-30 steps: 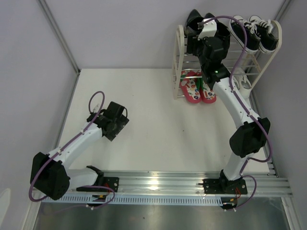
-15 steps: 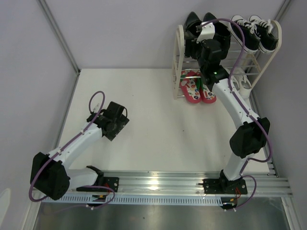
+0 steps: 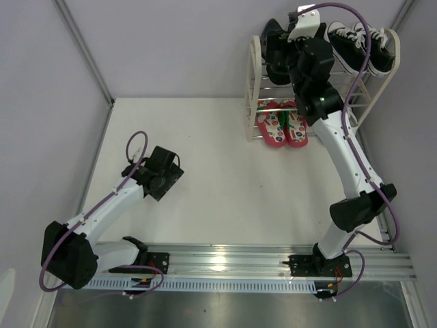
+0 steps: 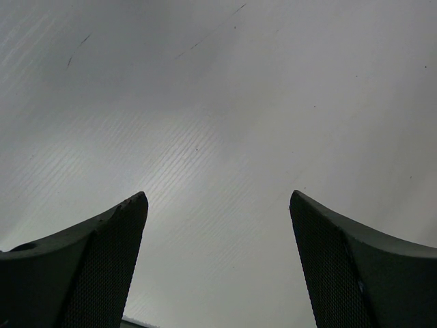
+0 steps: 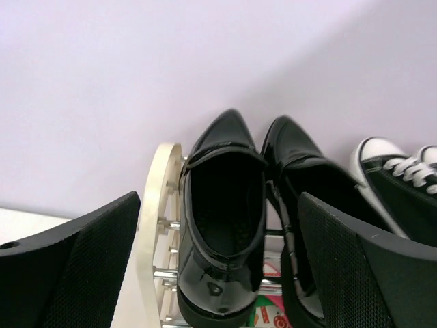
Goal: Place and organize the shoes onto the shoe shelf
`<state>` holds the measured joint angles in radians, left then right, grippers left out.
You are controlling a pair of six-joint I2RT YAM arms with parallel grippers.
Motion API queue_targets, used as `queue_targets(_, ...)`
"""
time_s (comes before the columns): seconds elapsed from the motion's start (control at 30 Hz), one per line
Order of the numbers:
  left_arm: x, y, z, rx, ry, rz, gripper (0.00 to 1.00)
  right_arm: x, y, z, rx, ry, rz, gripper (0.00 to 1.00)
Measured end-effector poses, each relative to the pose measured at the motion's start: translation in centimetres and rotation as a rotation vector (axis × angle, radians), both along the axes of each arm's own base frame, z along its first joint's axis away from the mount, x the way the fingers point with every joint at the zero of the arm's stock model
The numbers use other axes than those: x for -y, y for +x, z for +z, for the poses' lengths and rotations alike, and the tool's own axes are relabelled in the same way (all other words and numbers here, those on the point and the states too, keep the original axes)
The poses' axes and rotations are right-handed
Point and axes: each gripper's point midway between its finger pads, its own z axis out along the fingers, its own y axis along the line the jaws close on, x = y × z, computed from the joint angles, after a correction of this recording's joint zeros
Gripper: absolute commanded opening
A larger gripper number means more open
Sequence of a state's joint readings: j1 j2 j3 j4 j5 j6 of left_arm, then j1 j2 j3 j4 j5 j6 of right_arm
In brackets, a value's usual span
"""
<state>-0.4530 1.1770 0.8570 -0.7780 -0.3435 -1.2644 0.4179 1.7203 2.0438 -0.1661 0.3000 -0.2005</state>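
Right gripper (image 5: 218, 199) now higher above the black dress shoes (image 5: 206, 281).

Reach to shoe shelf (image 3: 256, 82) top by right arm.
Up top, right claw (image 3: 278, 49) by dress shoes (image 3: 273, 31); flip-flops (image 3: 282, 126) at shelf bottom (black canvas sneakers (image 3: 362, 48) top right); left claw (image 3: 164, 181) over desk (image 3: 218, 178).

End effectors (image 4: 217, 195) (image 5: 218, 195) — both agape
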Motion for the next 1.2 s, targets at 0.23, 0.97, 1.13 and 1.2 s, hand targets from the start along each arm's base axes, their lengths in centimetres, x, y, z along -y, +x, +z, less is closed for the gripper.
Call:
queue_targets(0.23, 0.6, 1.0, 1.6, 0.085, 0.004, -0.109, 0.90, 2.1, -3.5, 4.6, 0.087, 0.007, -0.012, 0.99)
queue_targets(0.97, 5.7, 3.8, 11.6, 0.558, -0.014, -0.593, 0.94, 13.9, -2.1, -4.2, -0.160, 0.053, -0.089, 0.99)
queue_targets(1.13, 5.9, 3.9, 11.1, 0.542, -0.017, -0.601, 0.94, 12.8, -1.4, -5.1, -0.178, 0.051, -0.034, 0.87)
queue_targets(1.2, 5.9, 3.9, 11.1, 0.540, -0.017, -0.601, 0.94, 12.4, -1.2, -5.2, -0.181, 0.057, -0.015, 0.84)
